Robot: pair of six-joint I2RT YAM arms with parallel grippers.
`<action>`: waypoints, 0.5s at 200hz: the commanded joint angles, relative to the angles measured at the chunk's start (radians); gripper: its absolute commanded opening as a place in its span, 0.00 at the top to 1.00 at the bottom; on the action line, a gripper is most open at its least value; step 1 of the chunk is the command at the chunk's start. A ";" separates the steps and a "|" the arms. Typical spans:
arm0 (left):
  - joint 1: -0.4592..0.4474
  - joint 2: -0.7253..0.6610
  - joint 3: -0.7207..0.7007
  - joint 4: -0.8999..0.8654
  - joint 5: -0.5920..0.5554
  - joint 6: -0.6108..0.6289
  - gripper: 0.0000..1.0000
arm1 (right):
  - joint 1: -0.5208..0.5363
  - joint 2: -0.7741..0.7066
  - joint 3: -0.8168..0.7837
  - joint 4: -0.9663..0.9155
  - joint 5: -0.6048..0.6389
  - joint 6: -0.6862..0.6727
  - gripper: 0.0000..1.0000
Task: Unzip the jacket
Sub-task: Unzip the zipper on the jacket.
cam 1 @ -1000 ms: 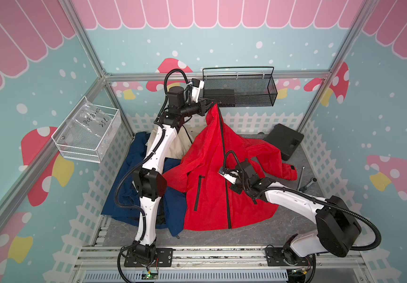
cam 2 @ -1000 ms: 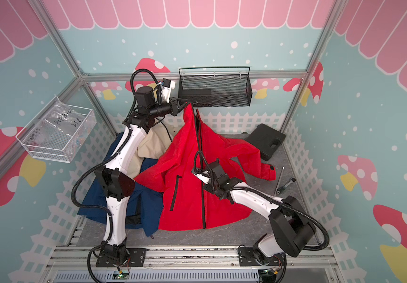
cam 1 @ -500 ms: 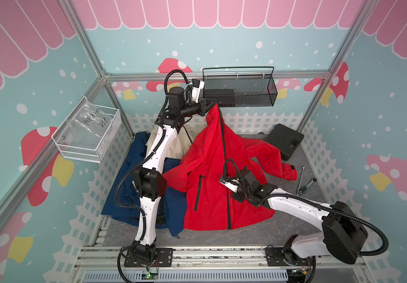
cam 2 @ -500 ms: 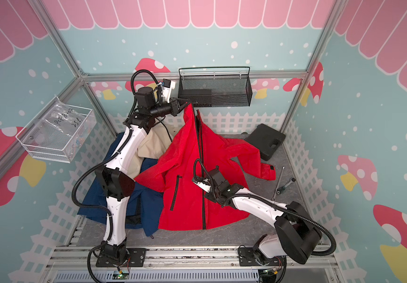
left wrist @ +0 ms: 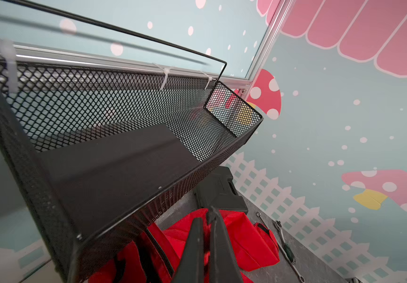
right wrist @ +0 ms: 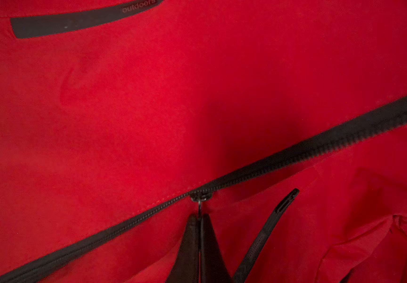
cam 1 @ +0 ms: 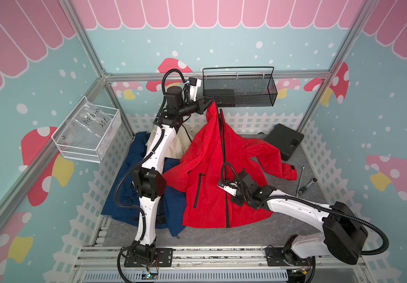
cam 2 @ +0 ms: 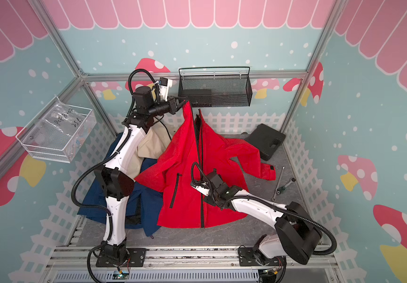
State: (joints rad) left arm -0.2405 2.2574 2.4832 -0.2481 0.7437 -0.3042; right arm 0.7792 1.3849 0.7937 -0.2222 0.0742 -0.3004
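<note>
Jacket (cam 1: 207,186) between clothes pile (cam 1: 173,215) and case (cam 1: 283,142)

Mushroom-painted teal walls (cam 1: 222,49) enclose a grey floor (cam 1: 222,236).

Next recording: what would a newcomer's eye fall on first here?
The red jacket, mid-table, hoisted by its collar in the shut left end effector, by the black mesh basket. Partway down its front, the right end effector pinches the zip pull. Beside the jacket lies a crumpled blue garment.
</note>
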 commanded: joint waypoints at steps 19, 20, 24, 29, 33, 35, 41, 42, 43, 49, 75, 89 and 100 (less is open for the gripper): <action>0.026 -0.005 0.026 0.132 -0.054 -0.032 1.00 | 0.028 -0.017 -0.046 -0.090 -0.031 0.010 1.00; 0.026 -0.004 0.026 0.132 -0.054 -0.031 1.00 | 0.029 -0.017 -0.046 -0.091 -0.030 0.010 1.00; 0.027 -0.003 0.029 0.132 -0.054 -0.033 1.00 | 0.030 -0.019 -0.048 -0.093 -0.029 0.012 1.00; 0.028 -0.002 0.029 0.133 -0.054 -0.033 1.00 | 0.032 -0.021 -0.050 -0.097 -0.026 0.015 1.00; 0.027 -0.001 0.029 0.132 -0.053 -0.033 1.00 | 0.034 -0.022 -0.051 -0.100 -0.024 0.015 1.00; 0.028 -0.001 0.029 0.132 -0.053 -0.033 1.00 | 0.035 -0.023 -0.052 -0.101 -0.024 0.016 1.00; 0.029 -0.001 0.029 0.134 -0.053 -0.033 1.00 | 0.038 -0.024 -0.054 -0.105 -0.021 0.019 1.00; 0.029 -0.001 0.029 0.133 -0.053 -0.032 1.00 | 0.037 -0.025 -0.054 -0.106 -0.020 0.019 1.00; 0.029 -0.001 0.029 0.133 -0.053 -0.032 1.00 | 0.037 -0.025 -0.053 -0.106 -0.019 0.019 1.00; 0.030 0.000 0.029 0.135 -0.054 -0.032 1.00 | 0.041 -0.026 -0.056 -0.110 -0.016 0.019 1.00; 0.033 0.002 0.029 0.138 -0.053 -0.035 1.00 | 0.051 -0.030 -0.059 -0.125 -0.009 0.025 1.00; 0.033 0.004 0.029 0.145 -0.055 -0.037 1.00 | 0.058 -0.030 -0.059 -0.135 -0.006 0.029 1.00; 0.035 0.004 0.029 0.148 -0.058 -0.038 1.00 | 0.066 -0.032 -0.059 -0.141 -0.004 0.029 1.00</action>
State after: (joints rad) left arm -0.2260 2.2612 2.4832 -0.2123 0.7326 -0.3153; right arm 0.8242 1.3655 0.7544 -0.2813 0.0792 -0.2787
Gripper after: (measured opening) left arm 0.047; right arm 0.046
